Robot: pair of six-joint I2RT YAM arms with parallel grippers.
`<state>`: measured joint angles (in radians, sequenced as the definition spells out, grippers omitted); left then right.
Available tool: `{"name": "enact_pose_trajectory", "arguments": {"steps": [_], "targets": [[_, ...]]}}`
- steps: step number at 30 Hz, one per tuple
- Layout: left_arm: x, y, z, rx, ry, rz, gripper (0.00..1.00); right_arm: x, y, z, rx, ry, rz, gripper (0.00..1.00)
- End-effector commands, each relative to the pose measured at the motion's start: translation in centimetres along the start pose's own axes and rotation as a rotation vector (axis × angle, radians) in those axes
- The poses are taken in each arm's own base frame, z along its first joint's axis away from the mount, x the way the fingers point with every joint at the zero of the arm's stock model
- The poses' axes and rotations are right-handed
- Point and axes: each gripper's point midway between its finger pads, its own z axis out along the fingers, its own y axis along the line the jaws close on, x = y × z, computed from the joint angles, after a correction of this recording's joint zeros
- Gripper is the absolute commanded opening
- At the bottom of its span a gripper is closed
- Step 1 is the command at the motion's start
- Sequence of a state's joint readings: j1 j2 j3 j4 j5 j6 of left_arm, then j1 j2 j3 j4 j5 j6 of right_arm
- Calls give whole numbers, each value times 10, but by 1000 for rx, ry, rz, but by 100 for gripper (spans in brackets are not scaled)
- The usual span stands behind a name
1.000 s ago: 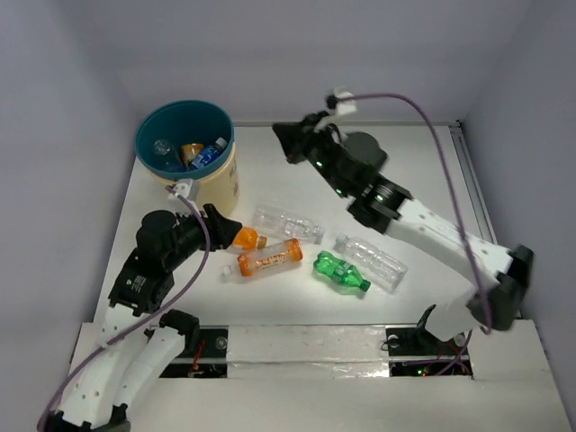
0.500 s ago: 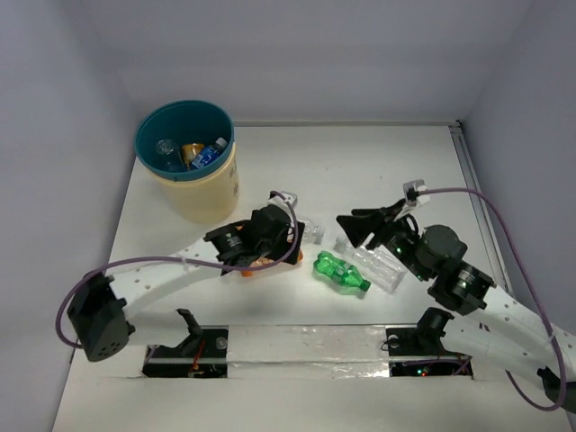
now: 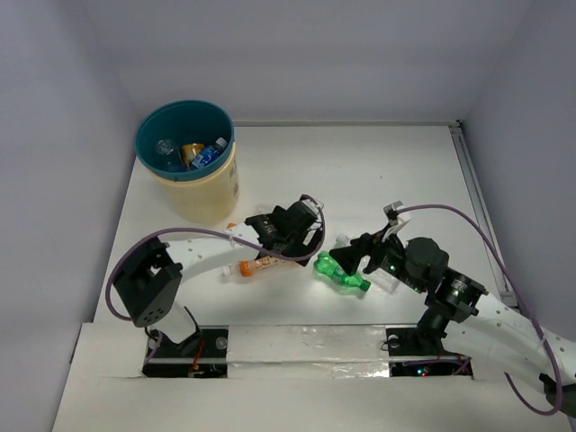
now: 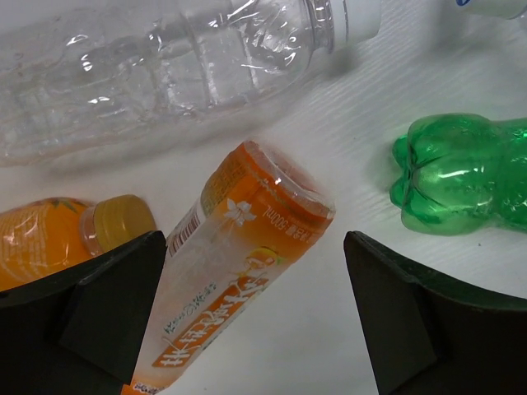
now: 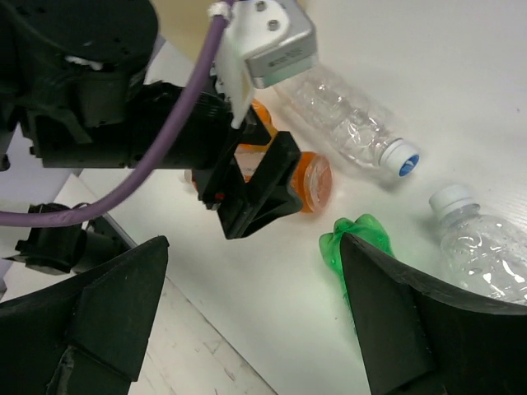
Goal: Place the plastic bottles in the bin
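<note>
Bottles on table: five out, both grippers empty

Item nearest pickup (judged): labelled orange bottle (image 4: 239, 263). It lies flat on the table (image 3: 378, 171), directly beneath the left gripper (image 4: 255, 247) and between its two fingers, which are spread wide and hold nothing. Its long axis runs from the lower left to the upper right of the left wrist view, so it sits slanted to the line between the fingers, not square to it. A small wrist turn would likely be needed before closing.

Second candidate: green bottle (image 3: 342, 273), at centre right of the top view, axis running upper left to lower right. The right gripper (image 5: 255, 247) is the nearer to it. Its fingers are also spread and empty, and the bottle's base shows just beside the right-hand finger in the right wrist view.

Count on the table, five:
- clear, two: first clear bottle (image 4: 165, 66), second clear bottle (image 5: 482, 247)
- green, one
- orange, two: the labelled one and a small orange bottle (image 4: 49, 243)

Count inside the bin (image 3: 211, 193), upper left of the top view and well apart from both grippers, three items visible:
- binned clear bottle (image 3: 164, 147)
- blue-labelled bottle (image 3: 207, 155)
- amber item (image 3: 191, 151), too small to identify
</note>
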<state>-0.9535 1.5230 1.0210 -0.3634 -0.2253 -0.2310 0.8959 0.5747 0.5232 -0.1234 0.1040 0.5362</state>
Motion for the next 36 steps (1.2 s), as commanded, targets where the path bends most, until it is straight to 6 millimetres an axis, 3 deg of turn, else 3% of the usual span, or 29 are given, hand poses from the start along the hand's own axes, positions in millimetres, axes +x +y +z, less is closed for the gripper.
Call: {"name": "enact_pose_trajectory", "arguments": {"steps": [1, 8, 15, 19, 23, 26, 27, 30, 32, 36], "targets": [[-15, -2, 1, 0, -10, 74, 89, -6, 9, -3, -44, -27, 10, 91], [8, -2, 25, -20, 98, 136, 90, 3, 4, -6, -44, -7, 5, 96], [21, -3, 32, -25, 147, 123, 84, 6, -1, -12, -21, 3, 6, 100], [25, -4, 32, -16, 156, 106, 73, 11, -6, -13, 3, 18, 13, 100], [23, -6, 29, -8, 150, 87, 46, 19, -12, -9, 37, 54, 25, 97], [12, -7, 16, 9, 101, 62, 39, 29, -12, -4, 41, 106, 29, 86], [8, -9, 12, 22, 88, 55, 38, 28, -10, -3, 38, 114, 30, 79], [-7, -11, -9, 59, 25, 26, 37, 43, -15, 6, 61, 178, 26, 69], [-22, -12, -29, 88, -35, 3, 37, 52, -19, 13, 85, 219, 21, 69], [-47, -2, -70, 86, -157, -45, 37, 58, -30, 20, 149, 247, 12, 83]]}}
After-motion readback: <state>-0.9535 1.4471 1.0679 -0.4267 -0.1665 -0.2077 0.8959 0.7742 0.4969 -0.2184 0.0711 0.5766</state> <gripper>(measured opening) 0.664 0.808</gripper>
